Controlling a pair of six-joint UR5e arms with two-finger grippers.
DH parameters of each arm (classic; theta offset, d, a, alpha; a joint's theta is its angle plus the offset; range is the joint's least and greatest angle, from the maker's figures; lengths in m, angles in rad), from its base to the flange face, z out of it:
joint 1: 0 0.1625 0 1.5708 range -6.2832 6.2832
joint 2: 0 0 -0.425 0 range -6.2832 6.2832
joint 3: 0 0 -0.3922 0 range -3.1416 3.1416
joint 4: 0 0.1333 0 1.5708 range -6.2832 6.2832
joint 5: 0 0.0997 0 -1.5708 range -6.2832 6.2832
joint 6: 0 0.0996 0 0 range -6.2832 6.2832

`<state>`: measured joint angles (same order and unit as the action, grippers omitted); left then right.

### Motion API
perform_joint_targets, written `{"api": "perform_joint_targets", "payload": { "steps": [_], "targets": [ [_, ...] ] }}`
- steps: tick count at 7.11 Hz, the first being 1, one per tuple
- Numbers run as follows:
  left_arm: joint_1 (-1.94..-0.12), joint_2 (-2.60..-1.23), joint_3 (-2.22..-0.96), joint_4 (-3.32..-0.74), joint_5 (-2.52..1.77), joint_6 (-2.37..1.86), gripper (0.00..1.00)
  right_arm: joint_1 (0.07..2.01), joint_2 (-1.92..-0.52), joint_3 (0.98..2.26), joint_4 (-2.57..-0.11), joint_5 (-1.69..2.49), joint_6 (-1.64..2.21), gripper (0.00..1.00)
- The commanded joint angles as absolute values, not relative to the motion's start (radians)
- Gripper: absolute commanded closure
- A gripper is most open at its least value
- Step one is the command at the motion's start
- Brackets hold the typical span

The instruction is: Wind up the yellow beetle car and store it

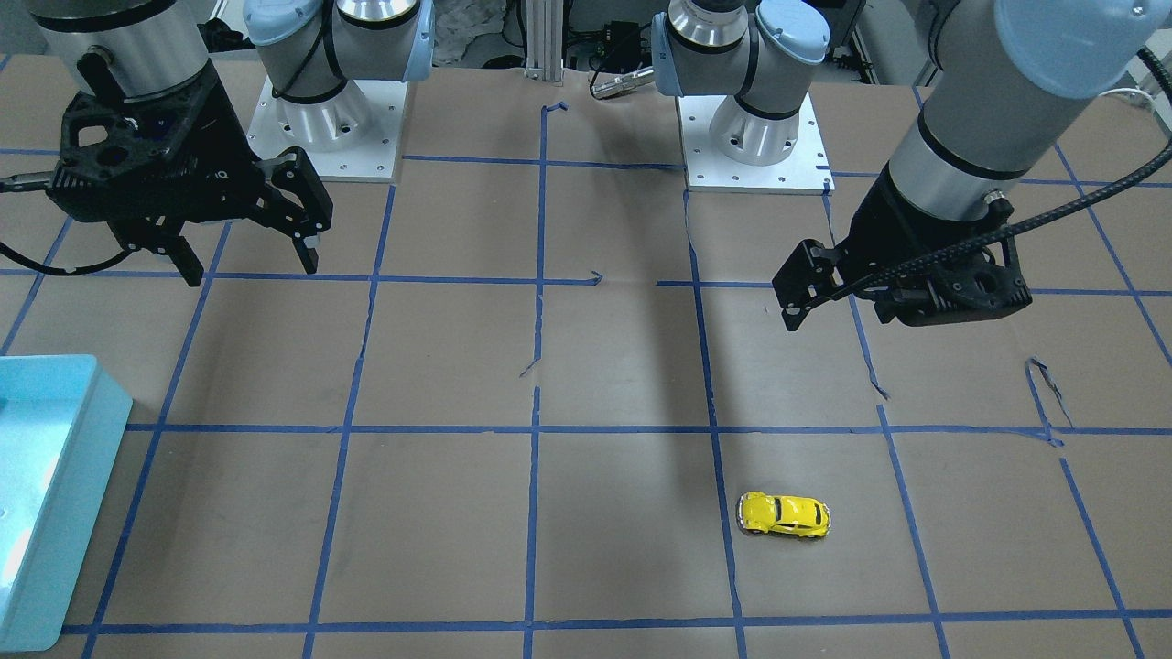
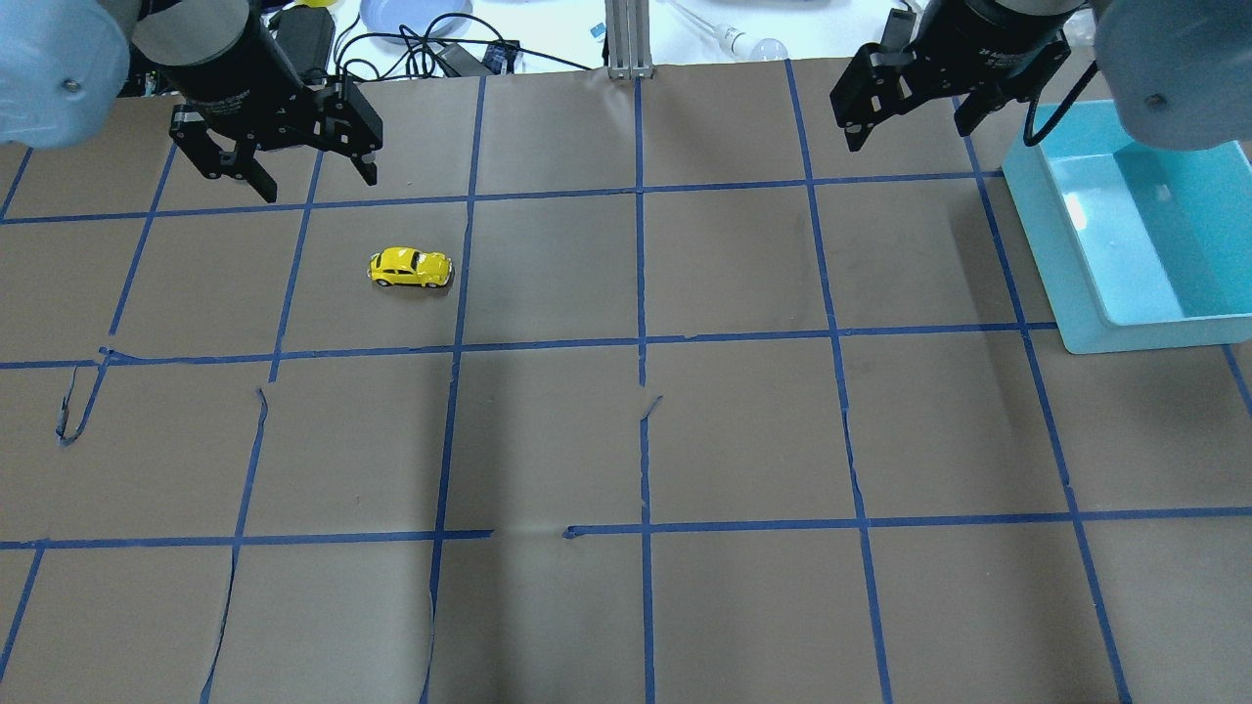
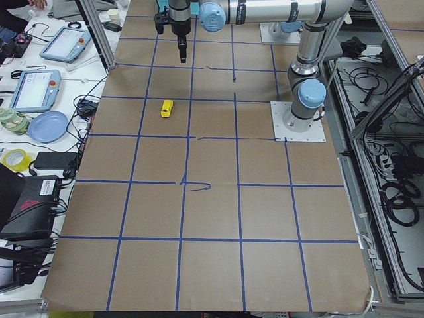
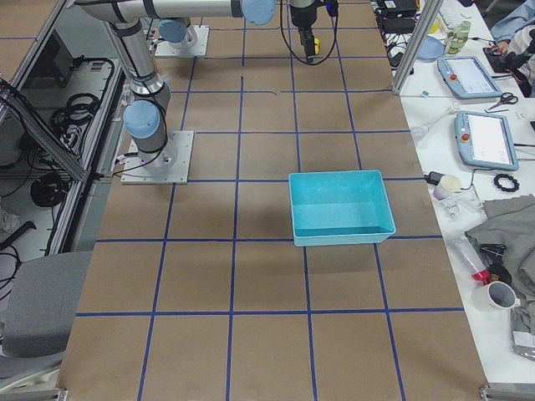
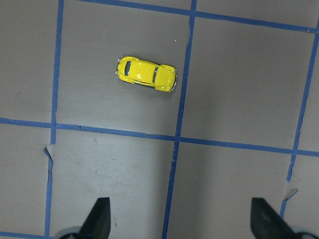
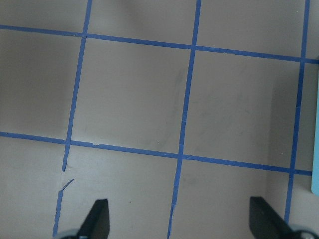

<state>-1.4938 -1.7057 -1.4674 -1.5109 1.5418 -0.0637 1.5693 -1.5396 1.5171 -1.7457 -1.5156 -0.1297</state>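
Note:
The yellow beetle car (image 2: 411,267) stands on its wheels on the brown paper table, on the robot's left side. It also shows in the front view (image 1: 785,515), the left side view (image 3: 167,108) and the left wrist view (image 5: 146,73). My left gripper (image 2: 318,181) hangs open and empty above the table, beyond and slightly left of the car, apart from it. In the left wrist view its fingertips (image 5: 99,219) frame bare paper below the car. My right gripper (image 2: 905,127) is open and empty, high at the far right, beside the bin.
A light blue open bin (image 2: 1037,210) stands at the table's right side, also in the front view (image 1: 55,476) and the right side view (image 4: 341,227); nothing shows inside it. Blue tape lines grid the paper, torn in places. Cables and tablets lie beyond the far edge.

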Motion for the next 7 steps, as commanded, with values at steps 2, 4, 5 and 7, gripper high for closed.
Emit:
{"api": "perform_joint_targets", "payload": {
  "steps": [2, 4, 5, 7],
  "targets": [
    [-1.486, -1.697, -1.482, -1.517, 1.546, -0.064, 0.00, 1.569, -1.540, 1.517, -1.746, -1.516, -0.130, 0.00],
    [-1.476, -1.690, -1.482, -1.514, 1.545, -0.064, 0.00, 1.569, -1.540, 1.517, -1.746, -1.516, -0.130, 0.00],
    [-1.476, -1.692, -1.483, -1.509, 1.545, -0.066, 0.00, 1.569, -1.540, 1.517, -1.746, -1.516, -0.130, 0.00],
    [-1.474, -1.690, -1.496, -1.517, 1.526, -0.066, 0.00, 1.569, -1.540, 1.517, -1.746, -1.516, -0.130, 0.00]
  ]
}}
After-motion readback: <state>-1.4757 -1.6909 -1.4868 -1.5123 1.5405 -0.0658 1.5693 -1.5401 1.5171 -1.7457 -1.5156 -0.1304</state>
